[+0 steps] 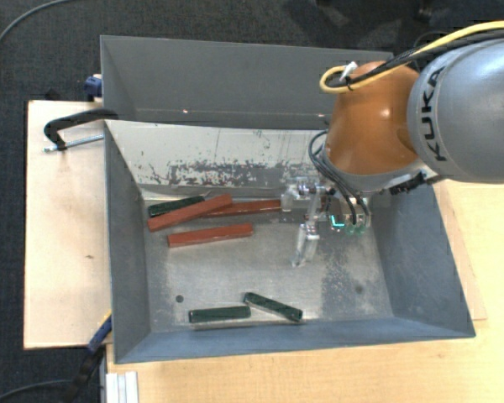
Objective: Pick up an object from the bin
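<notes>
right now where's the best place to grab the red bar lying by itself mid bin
I'd grip the lone red bar at its middle, across its narrow width, coming straight down. It lies flat with bare bin floor along both long sides, apart from the overlapping bars behind it.

The arm [466, 112] is reaching in from the right, its orange wrist cover [370, 128] leaning down and leftward. The gripper [305, 243] is hanging below it, pointing down, with a small green light [338, 221] glowing beside it.
</notes>
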Controlling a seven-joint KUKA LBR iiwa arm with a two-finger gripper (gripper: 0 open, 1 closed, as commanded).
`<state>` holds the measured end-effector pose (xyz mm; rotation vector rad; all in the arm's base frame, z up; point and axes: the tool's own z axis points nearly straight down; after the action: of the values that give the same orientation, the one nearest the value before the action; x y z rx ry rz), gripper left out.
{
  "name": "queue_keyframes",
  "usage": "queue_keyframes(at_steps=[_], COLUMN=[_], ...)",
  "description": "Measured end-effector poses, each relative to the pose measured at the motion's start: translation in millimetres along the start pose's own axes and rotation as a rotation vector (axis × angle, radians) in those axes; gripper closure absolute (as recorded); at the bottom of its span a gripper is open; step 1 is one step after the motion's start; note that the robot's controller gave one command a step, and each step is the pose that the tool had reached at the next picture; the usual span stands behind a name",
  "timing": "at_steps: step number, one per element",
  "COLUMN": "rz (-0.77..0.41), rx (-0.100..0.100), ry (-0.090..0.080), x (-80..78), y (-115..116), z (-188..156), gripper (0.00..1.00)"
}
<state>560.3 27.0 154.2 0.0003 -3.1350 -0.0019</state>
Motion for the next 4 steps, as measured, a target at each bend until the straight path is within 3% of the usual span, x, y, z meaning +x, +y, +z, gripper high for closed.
queue_keyframes(at_steps=[1, 2, 3, 4], rz=[-0.057, 0.166, 0.219, 0.016], rx=[-0.002, 0.001, -0.002, 0.001], ry=[0.003, -0.014, -0.008, -0.004], x=[66.8, 58.1, 66.1, 66.9], y=[66, 3, 46, 21], z=[88, 53, 54, 85], gripper=[0.0, 0.0, 0.0, 0.0])
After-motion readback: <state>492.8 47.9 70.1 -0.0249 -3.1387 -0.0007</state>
